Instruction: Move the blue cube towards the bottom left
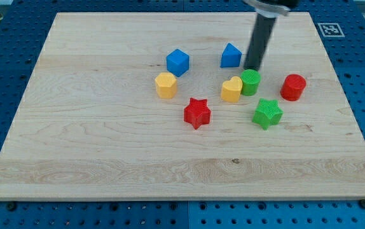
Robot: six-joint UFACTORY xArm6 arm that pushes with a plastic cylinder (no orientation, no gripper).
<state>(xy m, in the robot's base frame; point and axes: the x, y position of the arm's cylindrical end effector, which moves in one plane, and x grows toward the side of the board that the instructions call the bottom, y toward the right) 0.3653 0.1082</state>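
Blue cube (177, 62) sits upper centre of bench (106, 165), just above yellow block (166, 84). Farther back, my tip (253, 68), a plain rod tool holding nothing, stands beside blue wedge-like block (231, 56). Approach step: next, get behind cube's upper right.

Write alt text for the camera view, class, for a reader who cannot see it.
My tip rests just right of a blue block, above a green cylinder, on a wooden board. The blue cube sits further left; yellow, red and green blocks lie below.
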